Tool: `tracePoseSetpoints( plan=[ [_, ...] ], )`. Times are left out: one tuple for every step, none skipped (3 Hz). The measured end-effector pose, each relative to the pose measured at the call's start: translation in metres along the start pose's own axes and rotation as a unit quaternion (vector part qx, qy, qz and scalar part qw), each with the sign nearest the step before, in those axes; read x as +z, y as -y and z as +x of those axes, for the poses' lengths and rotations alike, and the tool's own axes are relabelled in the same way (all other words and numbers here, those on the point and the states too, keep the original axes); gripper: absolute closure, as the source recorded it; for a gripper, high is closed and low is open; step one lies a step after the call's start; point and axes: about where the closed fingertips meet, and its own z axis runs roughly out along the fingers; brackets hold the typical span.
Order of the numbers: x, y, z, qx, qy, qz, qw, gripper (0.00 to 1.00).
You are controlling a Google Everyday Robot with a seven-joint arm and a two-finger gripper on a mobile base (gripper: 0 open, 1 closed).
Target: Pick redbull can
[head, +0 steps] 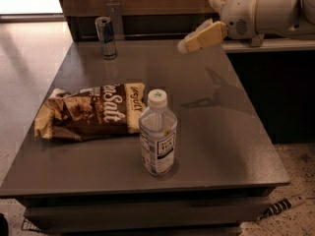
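Approach phase, grasp not yet made. The gripper (186, 44) hangs in the air above the far right part of the table (221, 136), carried by the white arm (263, 11) that reaches in from the right. It holds nothing, and it is spread wide open. The redbull can (106, 37) stands upright well to the gripper's left, at about the same depth, untouched. A water bottle (157, 136) and a snack bag (91, 113) sit nearer the camera than the gripper, off its direct line to the can. Judged remaining: crossing to the can, closing on it, lifting.
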Motion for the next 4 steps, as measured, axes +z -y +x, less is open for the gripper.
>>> tracePoseSetpoints(
  plan=[
    [0.039, -0.001, -0.014, 0.051, 0.036, -0.045, 0.997, 0.0],
    [0.039, -0.001, -0.014, 0.051, 0.036, -0.045, 0.997, 0.0],
    [0.058, 0.013, -0.011, 0.055, 0.04, -0.039, 0.9969, 0.0],
    [0.098, 0.034, -0.006, 0.065, 0.051, -0.024, 0.9963, 0.0]
  ],
)
